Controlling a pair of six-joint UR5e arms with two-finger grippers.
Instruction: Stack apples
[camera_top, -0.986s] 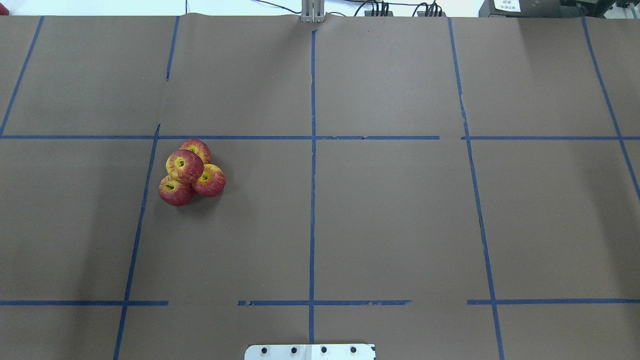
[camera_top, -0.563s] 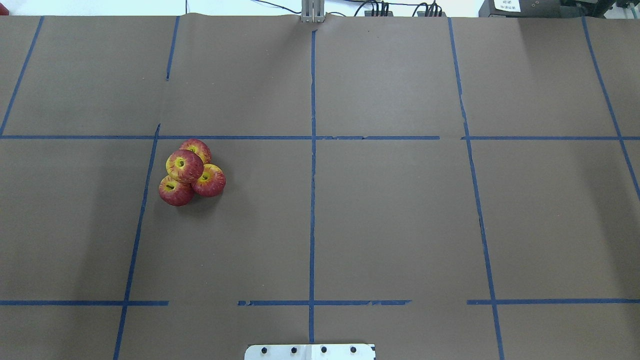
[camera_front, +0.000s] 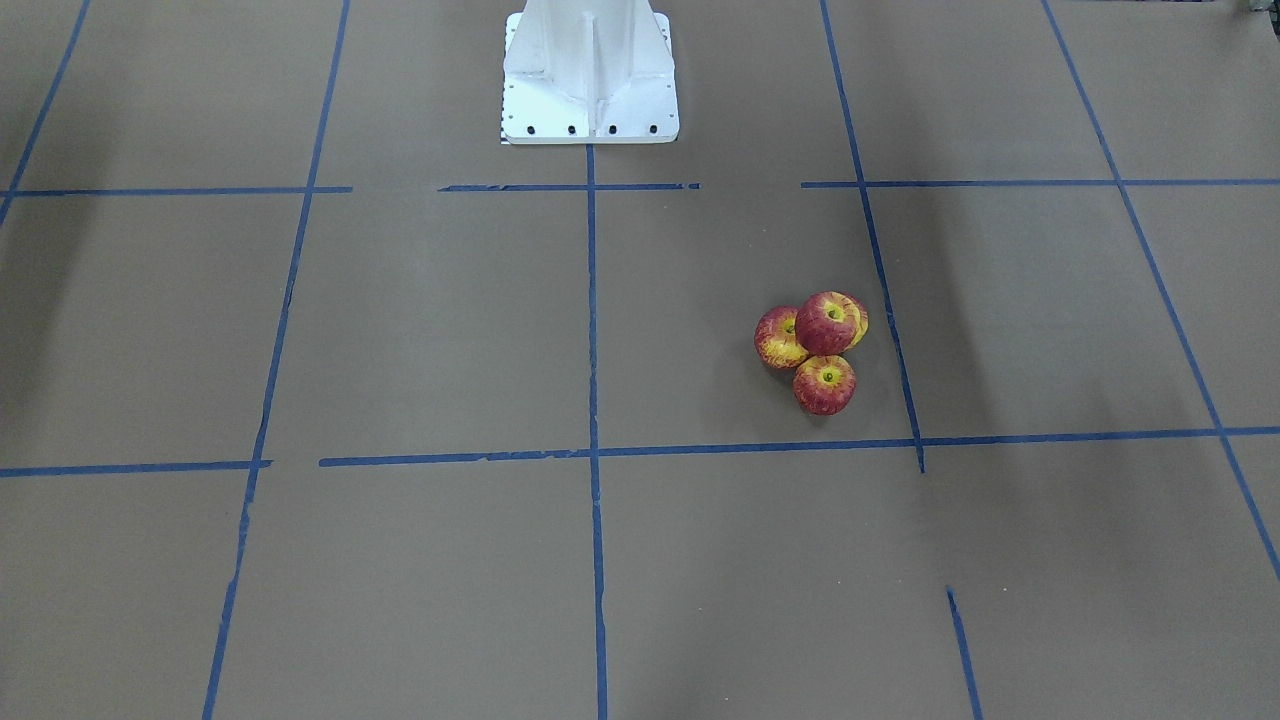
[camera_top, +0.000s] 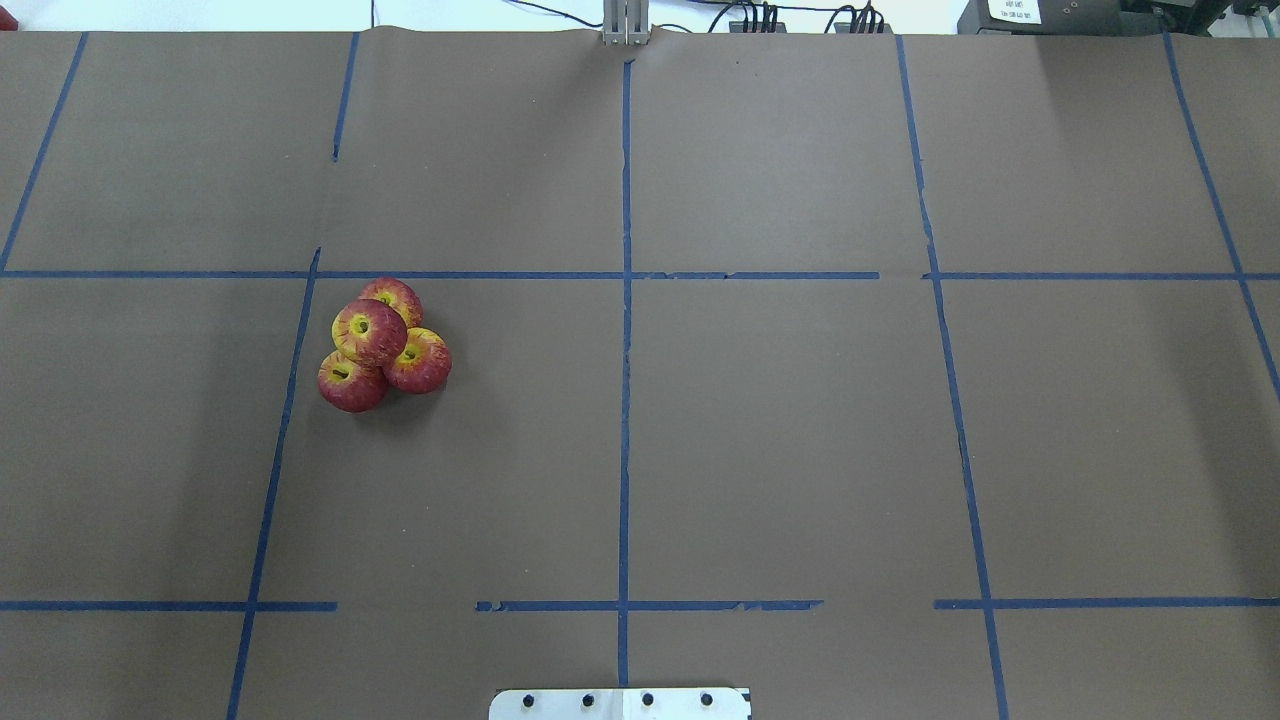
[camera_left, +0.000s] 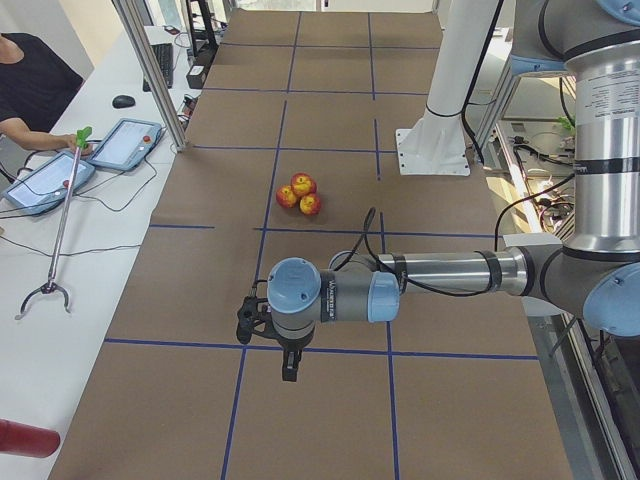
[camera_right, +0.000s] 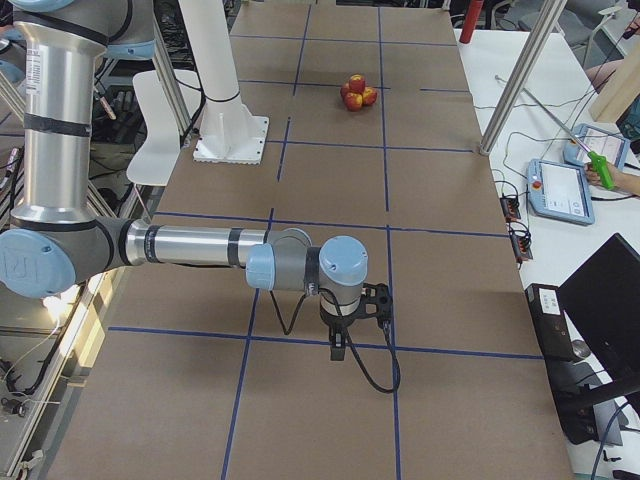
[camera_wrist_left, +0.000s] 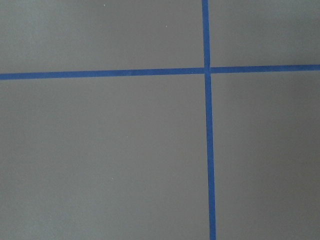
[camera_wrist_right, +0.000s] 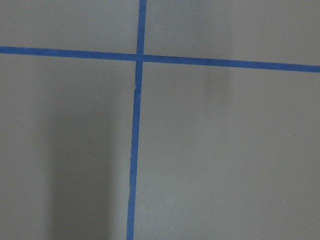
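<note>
Brown paper (camera_top: 800, 450) gridded with blue tape lines (camera_top: 625, 400) fills the overhead view. Left of centre there, the apples (camera_top: 382, 350) sit in a tight cluster: three touching on the paper, and a fourth apple (camera_top: 369, 332) that seems to rest on top of them. The left gripper (camera_left: 290, 370) hangs at lower middle of the left side view, well apart from the fruit. The right gripper (camera_right: 339, 350) hangs likewise in the right side view. Whether either one's fingers are spread or pressed together, I cannot tell.

four apples (camera_top: 370, 333), two robot arms (camera_left: 440, 272), two tablets (camera_left: 130, 143), one white pedestal (camera_front: 590, 70), one grabber tool (camera_left: 63, 210)
</note>
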